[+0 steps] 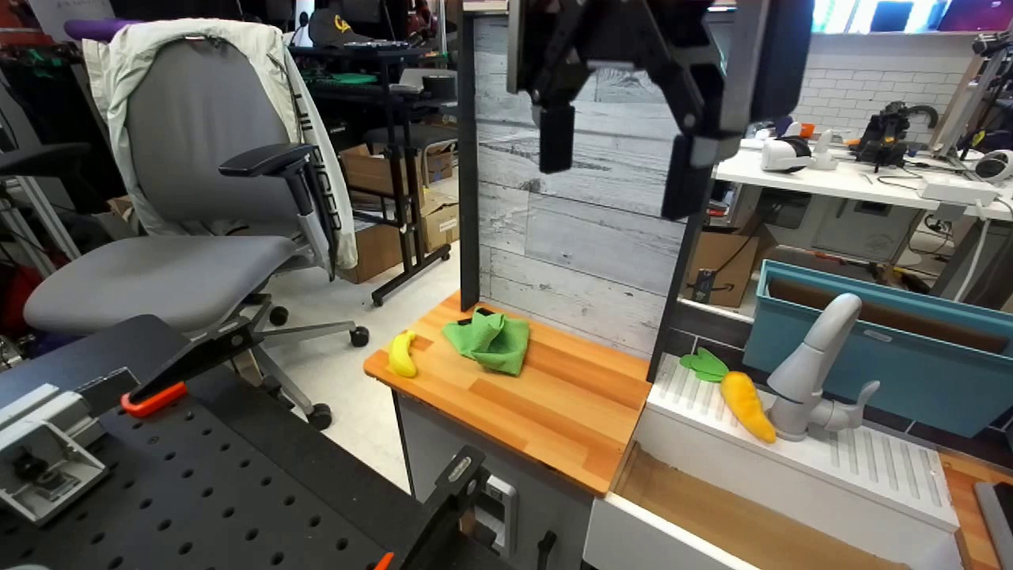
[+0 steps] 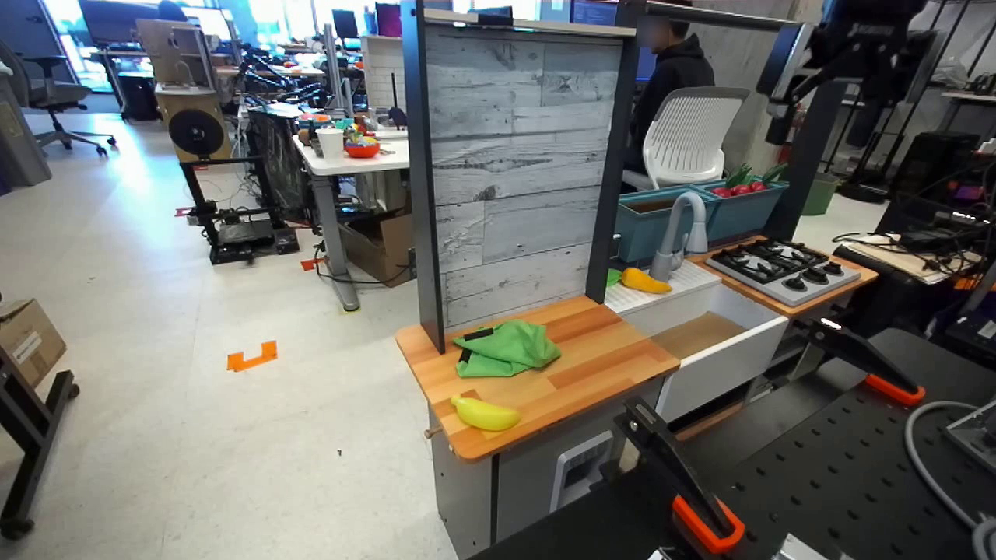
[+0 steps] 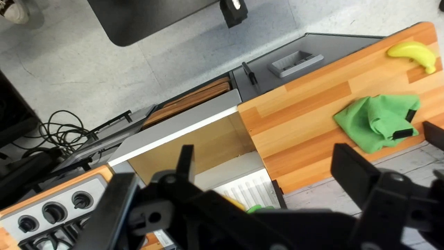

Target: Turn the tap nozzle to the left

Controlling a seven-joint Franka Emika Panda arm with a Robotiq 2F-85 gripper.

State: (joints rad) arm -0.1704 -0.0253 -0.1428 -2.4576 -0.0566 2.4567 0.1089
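The tap nozzle [image 1: 819, 340] is a light grey hooked spout on a small grey base at the back of the toy sink. In an exterior view the nozzle [image 2: 678, 222] arches over with its free end hanging down on the right side, toward the stove. In the wrist view the nozzle is hidden behind the gripper. My gripper [image 1: 621, 166] is open and empty, high above the toy kitchen and apart from the tap. It also shows high up in an exterior view [image 2: 821, 128] and, with fingers wide apart, in the wrist view [image 3: 263, 156].
A toy carrot [image 1: 746, 405] lies against the tap's base on the ribbed white ledge. A blue-green planter [image 1: 878, 356] stands behind the tap. The stove [image 2: 786, 268] is beside the sink. A green cloth [image 2: 510, 350] and yellow banana [image 2: 486, 414] lie on the wooden counter [image 2: 591, 342].
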